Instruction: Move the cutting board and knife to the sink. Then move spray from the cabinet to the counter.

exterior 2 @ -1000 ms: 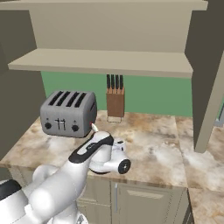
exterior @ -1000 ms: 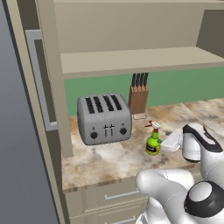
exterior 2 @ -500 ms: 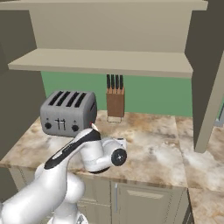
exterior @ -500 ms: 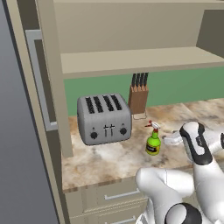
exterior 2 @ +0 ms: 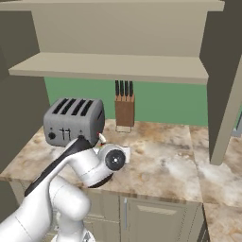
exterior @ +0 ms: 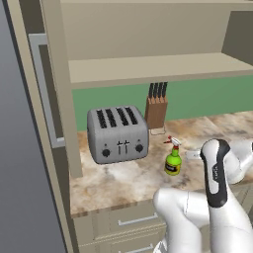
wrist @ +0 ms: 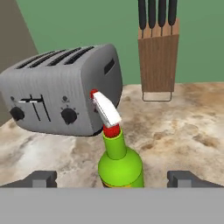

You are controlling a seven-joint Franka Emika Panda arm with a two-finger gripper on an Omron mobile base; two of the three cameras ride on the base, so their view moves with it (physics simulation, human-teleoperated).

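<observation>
The gripper [wrist: 112, 179] stands wide open, holding nothing, its dark tips either side of the spray [wrist: 119, 164]. The spray — a glossy green bottle with a red collar and white nozzle — stands upright on the marbled counter [exterior: 128, 178], nozzle aimed toward the ridged grey toaster [wrist: 65, 92]. Behind, a wooden block [wrist: 158, 65] holds black-handled knives.

A grey four-slot toaster [wrist: 61, 94] stands beyond the left fingertip, its dial-and-lever face turned toward the fingers, slots running away from them. A wooden knife block [wrist: 158, 61] holding four black-handled knives [wrist: 156, 12] rises upright farther off, beyond the right fingertip, apart from the toaster, against a green back wall [wrist: 78, 24].
</observation>
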